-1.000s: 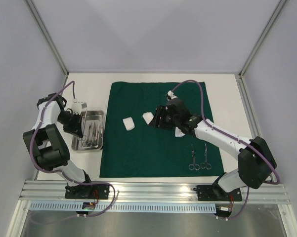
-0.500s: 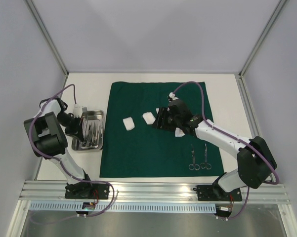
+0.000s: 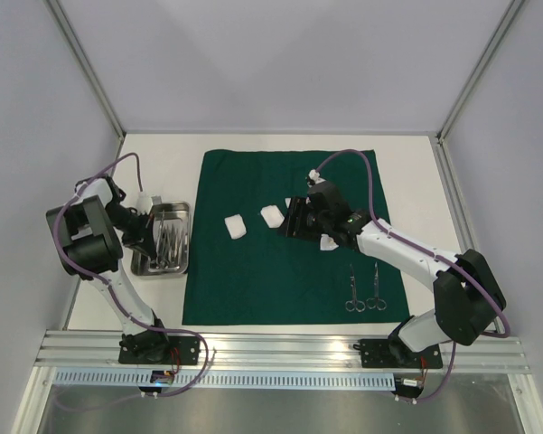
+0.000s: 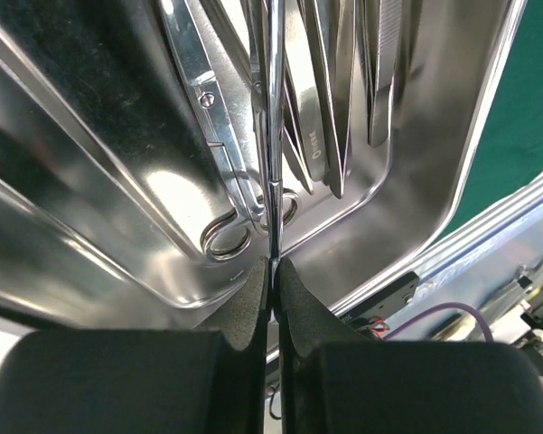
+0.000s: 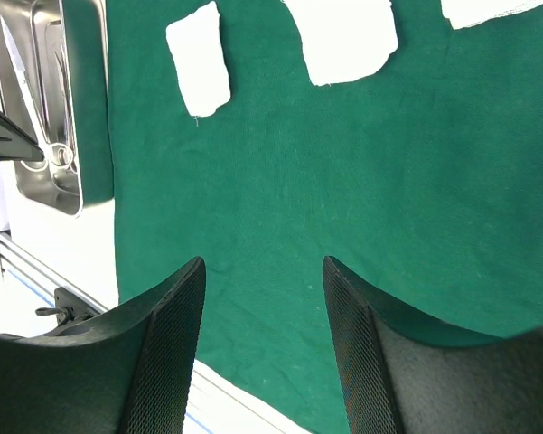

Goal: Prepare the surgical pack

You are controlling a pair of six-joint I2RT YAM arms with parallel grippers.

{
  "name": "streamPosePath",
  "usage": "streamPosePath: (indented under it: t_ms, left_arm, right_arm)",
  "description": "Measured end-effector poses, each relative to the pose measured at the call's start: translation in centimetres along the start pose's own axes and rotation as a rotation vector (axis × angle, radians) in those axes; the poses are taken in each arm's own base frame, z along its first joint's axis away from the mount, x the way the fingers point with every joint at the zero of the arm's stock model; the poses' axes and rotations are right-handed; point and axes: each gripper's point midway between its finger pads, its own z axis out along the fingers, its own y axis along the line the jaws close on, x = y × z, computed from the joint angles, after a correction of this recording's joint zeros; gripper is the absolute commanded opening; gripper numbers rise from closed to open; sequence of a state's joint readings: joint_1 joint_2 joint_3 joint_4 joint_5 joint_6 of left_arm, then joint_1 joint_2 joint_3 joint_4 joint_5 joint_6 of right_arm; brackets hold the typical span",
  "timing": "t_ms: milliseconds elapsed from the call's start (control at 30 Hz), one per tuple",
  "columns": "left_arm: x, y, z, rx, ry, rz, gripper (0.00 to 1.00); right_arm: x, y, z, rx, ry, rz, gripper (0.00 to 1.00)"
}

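The dark green drape (image 3: 280,280) lies flat on the table. Four white gauze pads (image 3: 236,226) lie on its upper middle, and two scissors (image 3: 354,294) lie at its lower right. The steel tray (image 3: 163,271) stands left of the drape and holds several instruments. My left gripper (image 4: 273,264) is inside the tray, shut on a slim metal instrument (image 4: 273,136) seen edge-on, beside ring-handled scissors (image 4: 226,240) and forceps (image 4: 330,136). My right gripper (image 5: 262,264) is open and empty above the drape (image 5: 343,181), near the gauze pads (image 5: 199,72).
The tray (image 5: 81,90) also shows at the left of the right wrist view. White table surface surrounds the drape. Grey walls with metal posts close in the left, right and back. An aluminium rail (image 3: 280,348) runs along the near edge.
The left arm's upper links have swung back to the left and the left gripper has sunk a little into the tray. The right arm has barely moved.
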State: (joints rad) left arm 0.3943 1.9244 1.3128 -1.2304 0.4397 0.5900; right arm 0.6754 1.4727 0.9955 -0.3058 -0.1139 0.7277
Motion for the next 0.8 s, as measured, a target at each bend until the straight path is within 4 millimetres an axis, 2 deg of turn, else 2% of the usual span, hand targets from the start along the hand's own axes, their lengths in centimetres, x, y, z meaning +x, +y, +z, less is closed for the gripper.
streamPosePath:
  t_ms: [133,233,500,600,800]
  left_arm:
    - [0.2,-0.1,0.2,0.020,0.020,-0.011,0.14]
    - [0.2,0.0,0.3,0.019,0.021,-0.010,0.23]
    - [0.0,0.3,0.3,0.009,0.020,-0.008,0.23]
    - [-0.2,0.4,0.3,0.006,0.016,-0.009,0.25]
    - [-0.2,0.4,0.3,0.004,0.015,-0.017,0.41]
  right_arm:
    - [0.0,0.0,0.0,0.002,0.002,0.000,0.57]
    - [0.1,-0.1,0.0,0.006,0.005,0.001,0.57]
    - [0.3,-0.3,0.0,0.011,0.010,0.001,0.57]
    - [0.3,-0.5,-0.1,0.023,0.012,0.002,0.57]
    - [0.2,-1.1,-0.4,0.054,0.008,-0.015,0.57]
